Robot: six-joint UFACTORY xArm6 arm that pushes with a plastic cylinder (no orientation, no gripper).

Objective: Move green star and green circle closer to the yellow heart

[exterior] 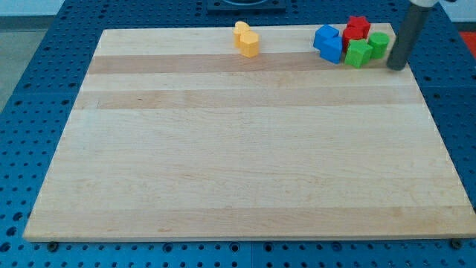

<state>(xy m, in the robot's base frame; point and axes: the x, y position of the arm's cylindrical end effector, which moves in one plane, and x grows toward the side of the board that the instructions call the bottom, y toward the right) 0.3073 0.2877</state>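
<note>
The yellow heart lies at the view's top edge of the wooden board, a little right of centre. A cluster sits at the top right: a green star, a green circle just right of it, touching or nearly so. A blue block is at the cluster's left and a red block behind the green ones. My tip rests on the board just right of the green circle, slightly lower in the view. The rod rises to the top right.
The board lies on a blue perforated table. The board's right edge is close to my tip. A dark object shows at the view's top edge.
</note>
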